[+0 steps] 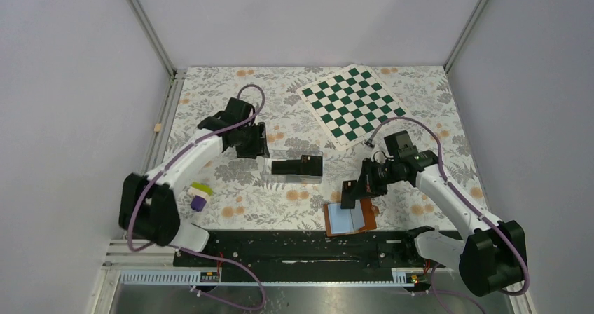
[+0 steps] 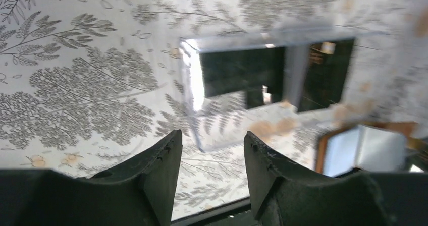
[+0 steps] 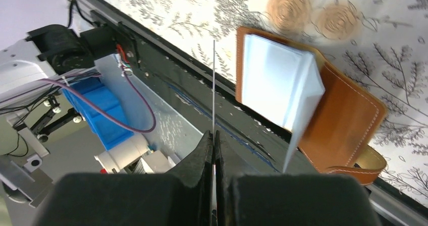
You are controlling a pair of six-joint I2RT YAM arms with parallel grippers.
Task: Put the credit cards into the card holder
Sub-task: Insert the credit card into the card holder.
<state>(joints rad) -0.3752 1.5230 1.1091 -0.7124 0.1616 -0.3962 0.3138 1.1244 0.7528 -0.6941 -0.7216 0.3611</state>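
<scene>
The right claw (image 3: pixel 214 137) is clenched on a single credit card (image 3: pixel 214 85). The right wrist view shows the card edge-on, as a thin pale line rising from between the pressed-together fingertips. In the top view this claw hangs at lower centre-right of the frame, just above the upper right part of the card holder (image 1: pixel 350 221). The card holder lies open on the table (image 1: pixel 210 104), near the lower edge of the floral cloth and close to the black rail. Its tan leather cover is down and its pale blue-grey sleeves (image 3: pixel 275 79) face up, with one sleeve lifted away from the rest. Whether the card touches the sleeves I cannot tell.

The left claw (image 2: pixel 212 155) is released, its two dark fingers apart with nothing between them. It sits left of centre in the top view, just beside the left end of a clear plastic box (image 1: pixel 280 154). More black credit cards (image 1: pixel 298 166) lie inside that box; the blurred left wrist view shows them as dark blocks behind its clear walls. A green-and-white chequered mat (image 1: pixel 354 104) lies in the upper right. A small purple, white and yellow object (image 1: pixel 199 196) sits at lower left.
</scene>
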